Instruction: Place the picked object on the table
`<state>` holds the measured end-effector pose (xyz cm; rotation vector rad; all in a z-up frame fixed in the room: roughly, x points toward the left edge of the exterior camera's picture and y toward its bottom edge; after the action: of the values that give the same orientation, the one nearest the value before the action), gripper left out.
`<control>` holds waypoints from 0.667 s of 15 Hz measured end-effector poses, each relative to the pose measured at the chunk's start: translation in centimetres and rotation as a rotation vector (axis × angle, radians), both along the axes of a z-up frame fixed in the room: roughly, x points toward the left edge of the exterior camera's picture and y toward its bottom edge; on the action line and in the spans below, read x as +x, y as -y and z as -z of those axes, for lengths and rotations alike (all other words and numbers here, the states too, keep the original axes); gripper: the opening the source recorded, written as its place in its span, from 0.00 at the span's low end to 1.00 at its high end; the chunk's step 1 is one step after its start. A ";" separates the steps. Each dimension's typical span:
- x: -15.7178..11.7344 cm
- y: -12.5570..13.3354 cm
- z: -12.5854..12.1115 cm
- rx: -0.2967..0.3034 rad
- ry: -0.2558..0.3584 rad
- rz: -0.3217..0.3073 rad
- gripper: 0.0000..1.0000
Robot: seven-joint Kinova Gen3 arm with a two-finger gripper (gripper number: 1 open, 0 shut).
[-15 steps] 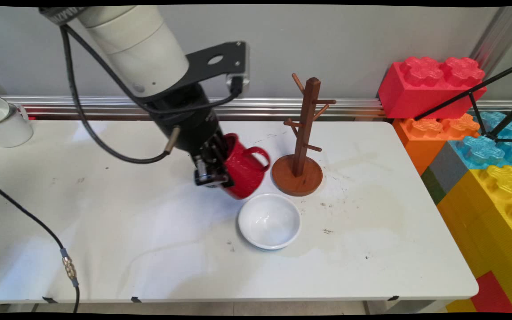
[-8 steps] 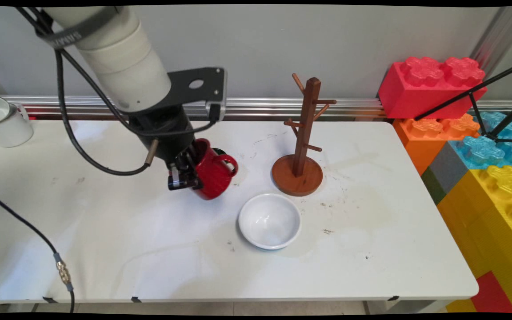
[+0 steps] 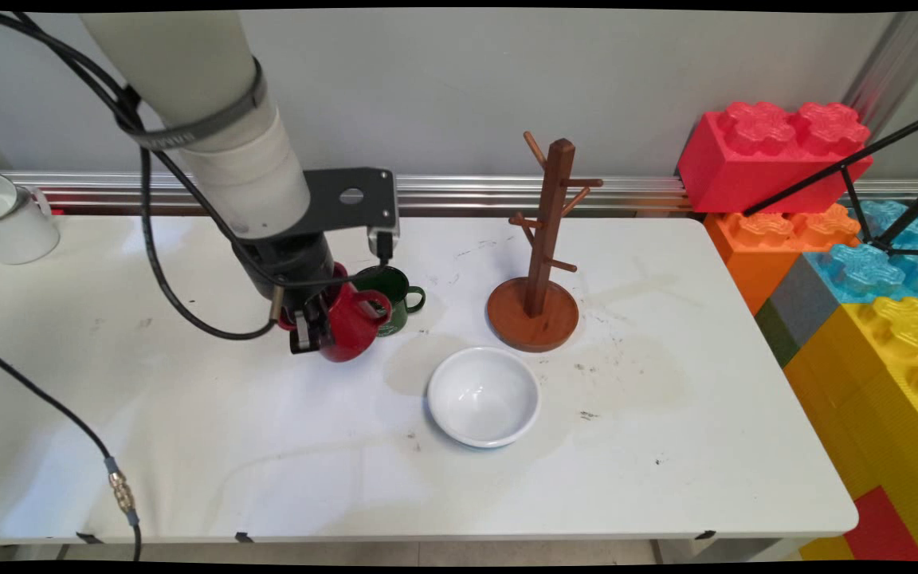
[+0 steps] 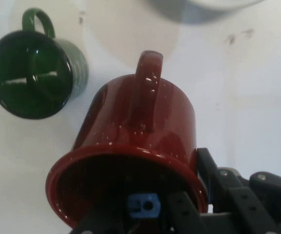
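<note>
My gripper (image 3: 309,327) is shut on the rim of a red mug (image 3: 349,325), one finger inside and one outside. In the hand view the gripper (image 4: 196,195) clamps the red mug (image 4: 135,131) at its rim, with the mug tilted and its handle facing up in the picture. The mug hangs low over the white table (image 3: 188,446), left of centre. A green mug (image 3: 390,288) stands upright just behind and to the right of it; the green mug (image 4: 30,80) sits close beside the red one, not touching it.
A white bowl (image 3: 484,396) sits to the front right, its edge (image 4: 218,4) at the hand view's top. A wooden mug tree (image 3: 543,263) stands behind the bowl. A white mug (image 3: 9,217) is at the far left. Big toy bricks (image 3: 825,231) flank the table's right.
The arm has carried the red mug leftward and lower, away from the mug tree. The green mug behind it has come into sight.
</note>
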<state>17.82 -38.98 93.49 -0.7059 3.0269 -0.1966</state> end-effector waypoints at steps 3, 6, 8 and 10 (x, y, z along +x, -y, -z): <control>-0.6 0.0 1.6 0.016 0.026 -0.031 0.00; -1.3 0.1 2.7 0.024 0.036 -0.043 0.00; -1.7 0.2 3.4 0.029 0.043 -0.051 0.00; -2.3 0.3 4.3 0.035 0.052 -0.060 0.00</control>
<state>15.57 -39.27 89.20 -0.7744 2.9482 -0.1569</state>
